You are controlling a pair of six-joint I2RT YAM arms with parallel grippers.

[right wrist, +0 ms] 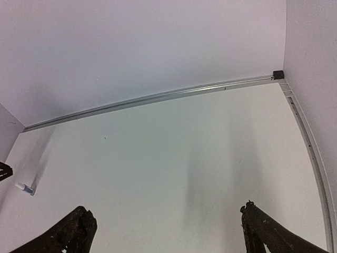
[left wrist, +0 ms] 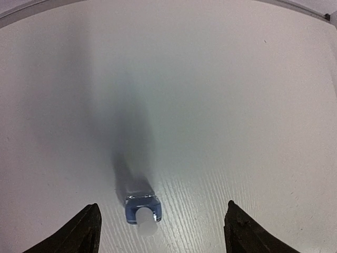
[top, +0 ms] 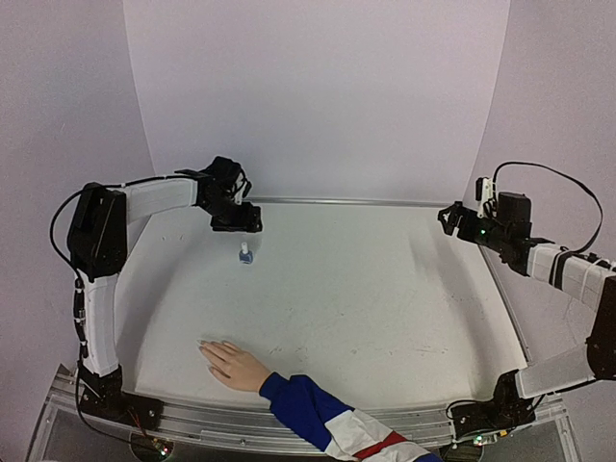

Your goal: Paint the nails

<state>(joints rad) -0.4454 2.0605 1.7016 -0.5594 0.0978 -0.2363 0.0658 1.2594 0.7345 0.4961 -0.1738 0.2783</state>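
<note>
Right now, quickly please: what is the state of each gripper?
Left gripper: open, holding nothing; the small blue bottle stands below it, untouched.
Right gripper: open, holding nothing.

Nail polish bottle (top: 245, 254) stands on the table (top: 385, 318) back-left, right below the left gripper (top: 241, 226) (between its fingers (left wrist: 84, 232), not touching). The hand (top: 234, 364) lies flat near the front edge, well apart from the bottle. The right gripper (top: 449, 219) hangs over the far right.
</note>
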